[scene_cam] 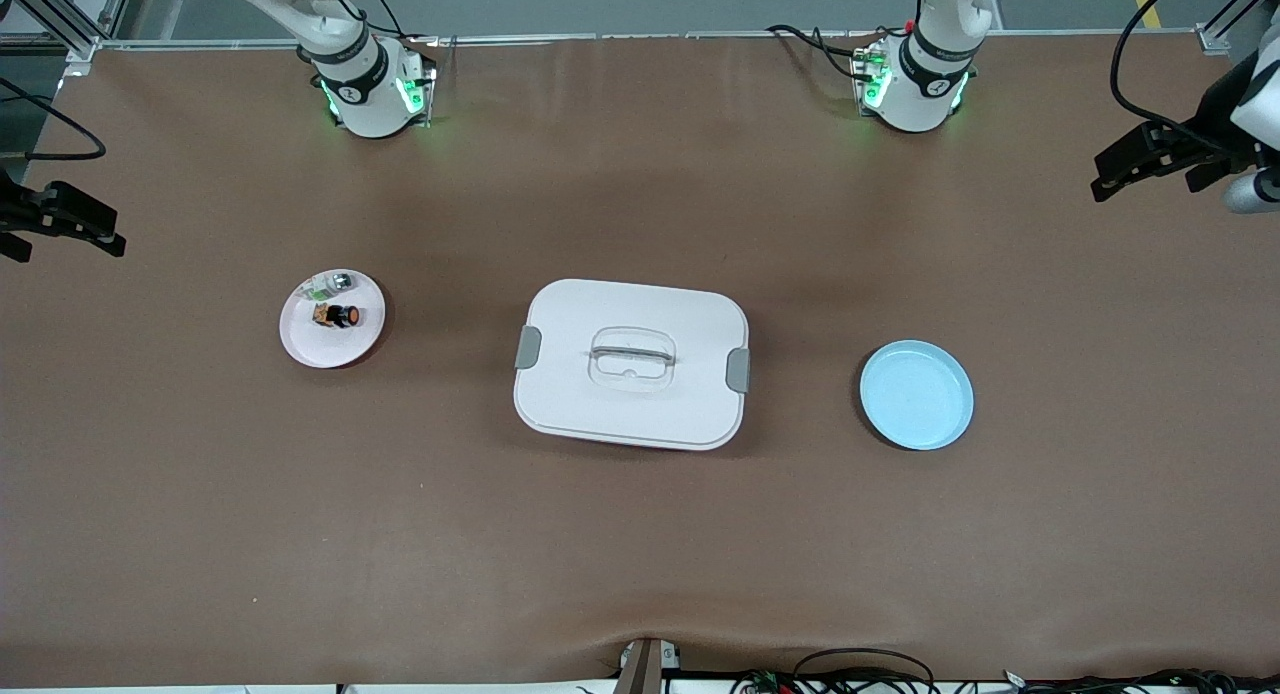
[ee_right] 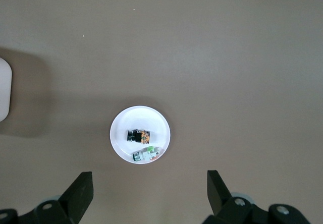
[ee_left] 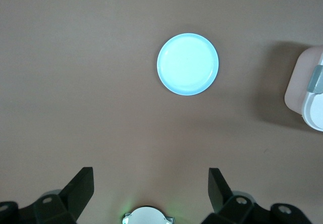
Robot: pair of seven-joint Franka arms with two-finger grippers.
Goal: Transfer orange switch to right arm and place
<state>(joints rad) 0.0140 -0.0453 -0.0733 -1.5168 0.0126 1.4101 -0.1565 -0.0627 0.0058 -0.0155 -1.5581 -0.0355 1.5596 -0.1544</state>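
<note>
The orange switch (scene_cam: 342,316) lies on its side on a small white plate (scene_cam: 300,349) toward the right arm's end of the table. It also shows in the right wrist view (ee_right: 139,134), on the plate (ee_right: 151,119). My right gripper (scene_cam: 70,219) is open and empty, held high over the table's edge at that end, apart from the plate; its jaws stand wide apart in the right wrist view (ee_right: 150,181). My left gripper (scene_cam: 1150,164) is open and empty, held high over the left arm's end of the table (ee_left: 151,178).
A clear-and-green part (scene_cam: 328,286) lies beside the switch on the white plate (ee_right: 146,154). A white lidded box (scene_cam: 632,362) with grey clips sits mid-table. An empty light-blue plate (scene_cam: 916,394) sits toward the left arm's end and shows in the left wrist view (ee_left: 187,64).
</note>
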